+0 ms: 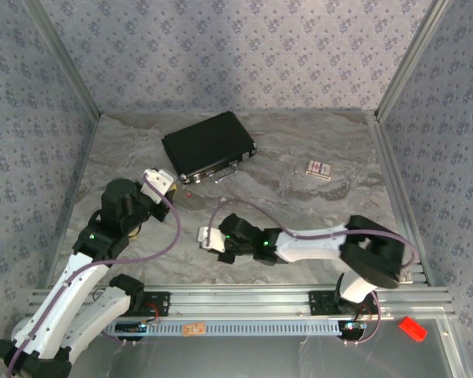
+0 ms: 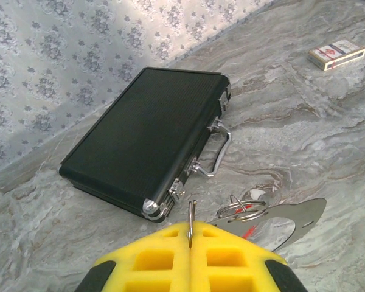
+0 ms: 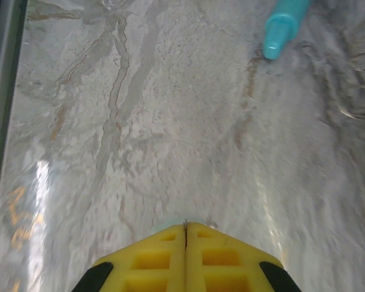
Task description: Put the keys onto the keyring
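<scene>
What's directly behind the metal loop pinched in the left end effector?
The black case, closed, flat on the table, with the patterned wall beyond. The left end effector covers the lower part of the metal loop; the case's contents are hidden.

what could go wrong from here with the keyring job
The left gripper pinches a thin metal loop edge-on at its very tips; it could twist or slip out. The right gripper is shut over the table, and what it caught, if anything, is unclear; it may have missed. The black case lies close; the loop could snag on it.
</scene>
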Controlling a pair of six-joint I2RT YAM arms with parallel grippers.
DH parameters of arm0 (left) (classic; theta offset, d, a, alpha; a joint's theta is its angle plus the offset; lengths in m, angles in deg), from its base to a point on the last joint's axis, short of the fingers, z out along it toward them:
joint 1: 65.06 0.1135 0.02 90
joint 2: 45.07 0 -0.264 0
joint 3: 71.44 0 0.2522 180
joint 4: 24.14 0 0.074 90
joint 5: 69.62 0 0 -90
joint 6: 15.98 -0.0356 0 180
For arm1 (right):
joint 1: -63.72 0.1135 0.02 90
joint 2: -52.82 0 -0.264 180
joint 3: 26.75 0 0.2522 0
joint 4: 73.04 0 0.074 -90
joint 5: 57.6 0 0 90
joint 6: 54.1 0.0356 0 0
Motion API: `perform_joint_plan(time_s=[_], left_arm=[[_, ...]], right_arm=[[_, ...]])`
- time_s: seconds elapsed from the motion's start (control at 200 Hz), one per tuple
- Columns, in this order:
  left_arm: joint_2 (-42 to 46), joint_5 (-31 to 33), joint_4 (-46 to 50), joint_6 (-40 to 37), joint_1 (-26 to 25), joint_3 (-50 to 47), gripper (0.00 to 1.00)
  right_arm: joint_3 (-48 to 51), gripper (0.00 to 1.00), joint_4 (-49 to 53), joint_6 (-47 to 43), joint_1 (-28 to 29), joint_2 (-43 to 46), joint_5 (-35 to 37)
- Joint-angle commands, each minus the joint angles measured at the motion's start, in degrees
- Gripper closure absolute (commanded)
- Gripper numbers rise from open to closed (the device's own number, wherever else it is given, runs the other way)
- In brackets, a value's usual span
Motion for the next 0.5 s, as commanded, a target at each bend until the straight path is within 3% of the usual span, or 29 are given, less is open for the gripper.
perform_joint_plan(time_s=[0.0,0.255,0.495], left_arm=[[-0.2,-5.5,-2.1,-1.2,0.1,-0.3,1.00],[-6.5,-16.0,-2.8,-7.0,-4.2,-0.7,1.00],[-12.0,-21.1,-3.3,-14.9,-10.5,-1.2,1.00]], right_arm=[[5.2,1.00,8.0,3.7,-1.6,7.2,-0.4],[10.6,1.00,17.5,12.5,-6.0,20.8,-1.1],[6.6,1.00,27.7,17.9,-11.2,20.9,-3.2]])
